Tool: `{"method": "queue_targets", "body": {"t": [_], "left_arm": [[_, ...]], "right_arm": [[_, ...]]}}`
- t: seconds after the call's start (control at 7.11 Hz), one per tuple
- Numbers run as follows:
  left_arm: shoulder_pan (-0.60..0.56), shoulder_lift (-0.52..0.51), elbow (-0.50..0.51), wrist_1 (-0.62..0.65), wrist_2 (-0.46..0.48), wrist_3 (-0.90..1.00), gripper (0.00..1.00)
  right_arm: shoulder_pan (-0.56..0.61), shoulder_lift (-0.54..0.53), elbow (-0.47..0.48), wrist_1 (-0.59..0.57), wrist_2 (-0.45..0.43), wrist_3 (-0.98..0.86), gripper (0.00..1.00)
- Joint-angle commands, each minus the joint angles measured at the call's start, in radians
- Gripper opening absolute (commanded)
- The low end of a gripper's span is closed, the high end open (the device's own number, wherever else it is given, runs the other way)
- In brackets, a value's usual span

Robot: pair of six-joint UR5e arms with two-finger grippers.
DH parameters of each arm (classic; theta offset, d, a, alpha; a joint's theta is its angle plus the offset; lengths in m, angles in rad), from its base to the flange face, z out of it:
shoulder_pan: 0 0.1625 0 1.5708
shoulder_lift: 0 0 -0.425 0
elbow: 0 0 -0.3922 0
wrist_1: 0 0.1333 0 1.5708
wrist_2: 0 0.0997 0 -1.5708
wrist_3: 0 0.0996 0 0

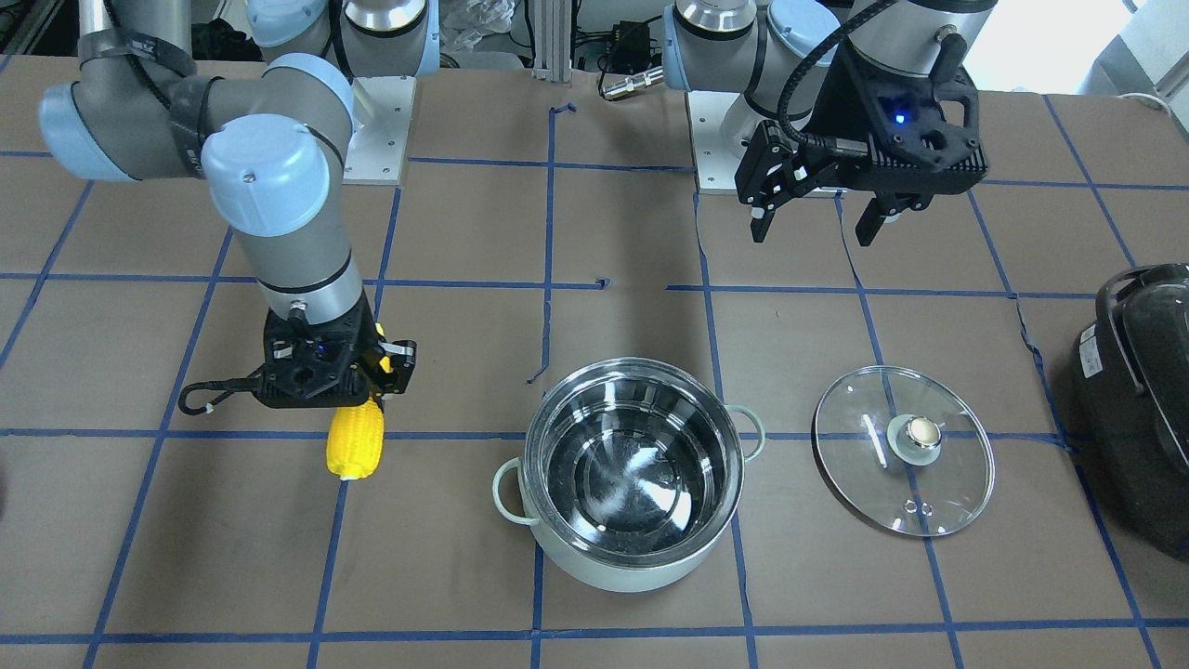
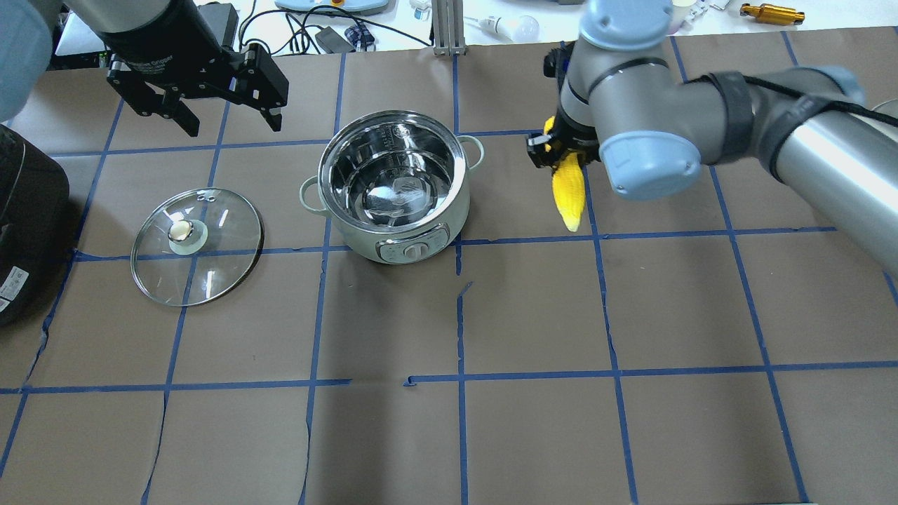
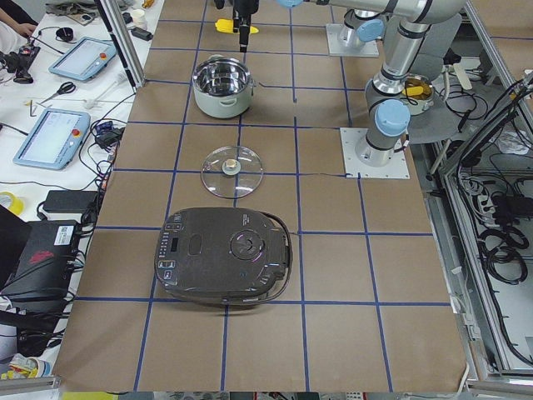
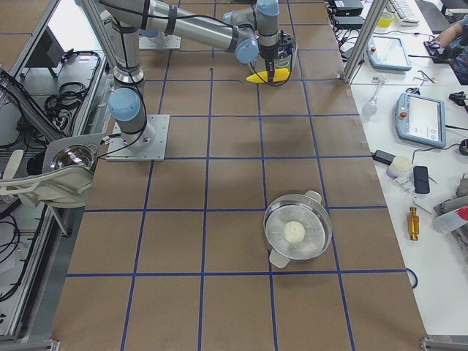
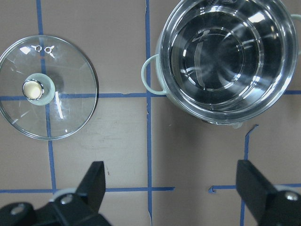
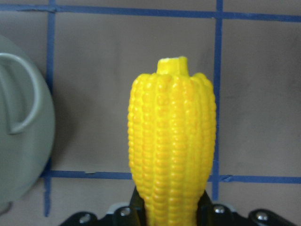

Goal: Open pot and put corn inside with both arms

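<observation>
The mint-green pot stands open in mid-table, its steel inside empty; it also shows in the front view and the left wrist view. Its glass lid lies flat on the table on the pot's left side. My left gripper is open and empty, hovering behind the lid and pot. My right gripper is shut on the yellow corn, held to the right of the pot, apart from it.
A large black appliance sits past the lid at the table's left end. A steel pan with a white round thing in it stands toward the table's right end. Blue tape lines grid the brown table.
</observation>
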Motion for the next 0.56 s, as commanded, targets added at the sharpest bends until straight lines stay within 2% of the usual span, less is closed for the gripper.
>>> {"method": "queue_targets", "body": {"t": [0.0,0.14,0.42], "left_arm": [[0.012,0.001,-0.003,0.000,-0.002,0.002,1.00],[0.018,0.001,-0.005,0.000,-0.002,0.002,1.00],[0.020,0.001,-0.003,0.000,-0.002,0.002,1.00]], "right_arm": [[0.182,0.141,-0.230,0.057,0.024,0.239,0.00],[0.224,0.181,-0.264,0.050,0.080,0.295,0.00],[0.256,0.232,-0.275,-0.003,0.145,0.326,0.00]]}}
